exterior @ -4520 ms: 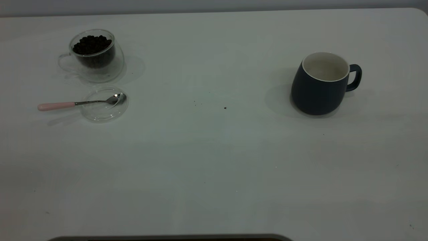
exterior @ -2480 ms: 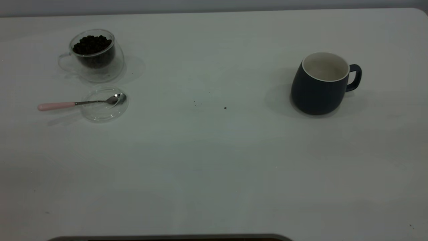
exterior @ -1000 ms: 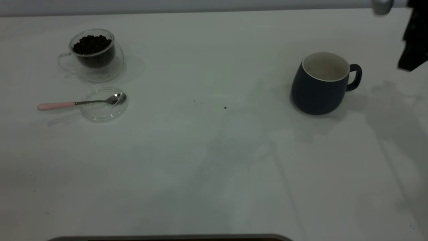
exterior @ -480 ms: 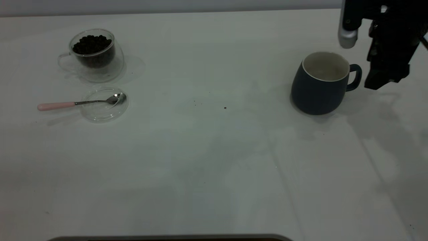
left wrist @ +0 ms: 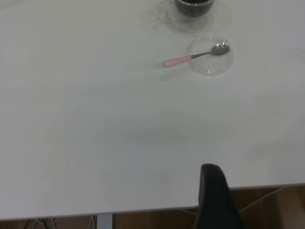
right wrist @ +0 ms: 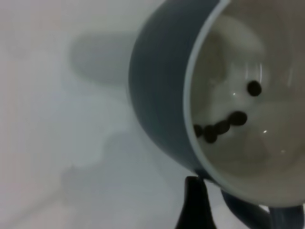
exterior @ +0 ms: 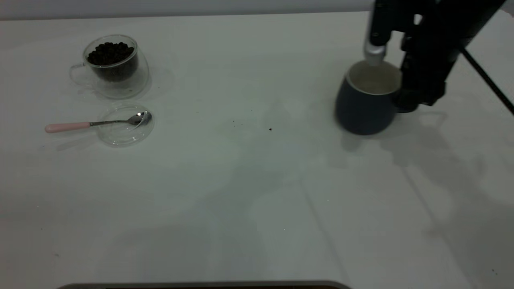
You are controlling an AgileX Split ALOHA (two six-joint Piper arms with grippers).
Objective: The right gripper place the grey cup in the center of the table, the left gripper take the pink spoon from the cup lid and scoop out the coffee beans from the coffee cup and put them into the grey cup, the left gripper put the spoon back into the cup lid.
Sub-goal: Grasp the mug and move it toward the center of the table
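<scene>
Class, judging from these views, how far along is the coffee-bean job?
Nothing is finished. In hand: the right pincer is at the grey cup, which stands right of the centre of the table. Left to do: the pink spoon lies on the cup lid, and the coffee beans fill the coffee cup.

One grey cup [exterior: 363,106], one glass coffee cup [exterior: 114,68] of coffee beans [exterior: 110,53], one cup lid [exterior: 125,134], one pink spoon [exterior: 94,124], a few loose beans [right wrist: 224,125] inside the grey cup
</scene>
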